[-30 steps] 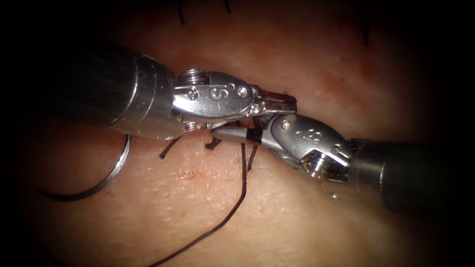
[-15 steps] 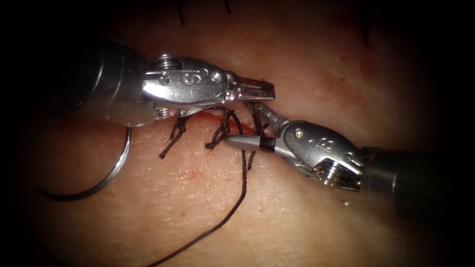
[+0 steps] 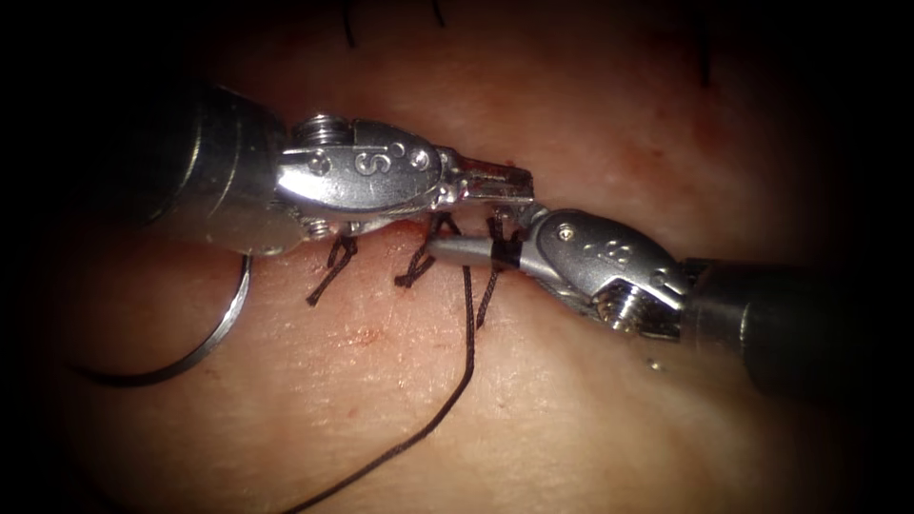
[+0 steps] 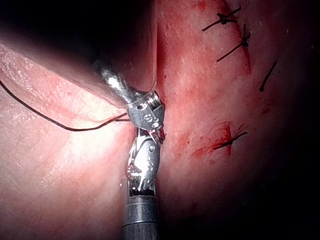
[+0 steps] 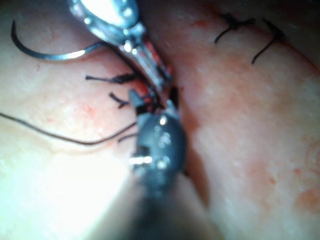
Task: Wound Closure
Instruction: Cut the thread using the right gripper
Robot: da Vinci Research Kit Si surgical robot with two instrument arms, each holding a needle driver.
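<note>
Since a second ago my left tool [image 3: 500,183] has drawn back leftward, jaws together on nothing I can make out. My right tool [image 3: 476,249] has its jaws open. The needle [image 3: 205,343] lies free on the tissue [image 3: 590,428], partly hidden behind my left shaft; the right wrist view shows only part of its curve.

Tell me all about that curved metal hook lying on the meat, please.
That is the needle: a thin, shiny steel arc, roughly half a circle. It lies flat and loose on the tissue, left of the cut, with neither tool holding it and no part of it in the tissue. One end runs under the left tool; the other fades into shadow. The right wrist view shows it too, beside the stitches.
</note>
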